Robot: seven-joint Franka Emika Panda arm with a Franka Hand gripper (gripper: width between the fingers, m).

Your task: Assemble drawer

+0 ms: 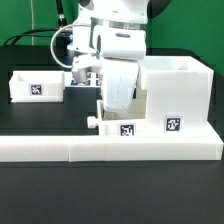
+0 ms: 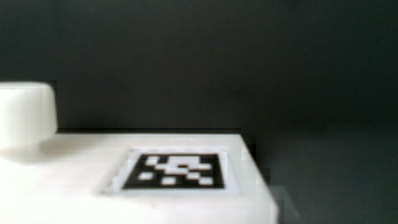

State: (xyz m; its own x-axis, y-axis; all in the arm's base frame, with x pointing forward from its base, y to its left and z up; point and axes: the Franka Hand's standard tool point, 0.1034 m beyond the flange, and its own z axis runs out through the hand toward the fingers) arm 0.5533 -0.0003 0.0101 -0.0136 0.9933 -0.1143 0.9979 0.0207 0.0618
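Observation:
The tall white drawer case (image 1: 178, 92) stands at the exterior view's right, with a square tag (image 1: 173, 125) low on its front. One small tagged tray (image 1: 124, 127) lies against the case's left side, its knob (image 1: 92, 122) pointing to the exterior view's left. My gripper (image 1: 114, 106) reaches straight down onto this tray and appears shut on its wall; the fingertips are hidden. The wrist view shows this tray's tagged face (image 2: 178, 170) very close and its knob (image 2: 23, 118). The second tray (image 1: 35, 88) sits apart at the back left.
The long low white border wall (image 1: 70, 150) runs along the front, with the tray and the case standing against it. The table is black. Cables hang behind the arm at the upper left.

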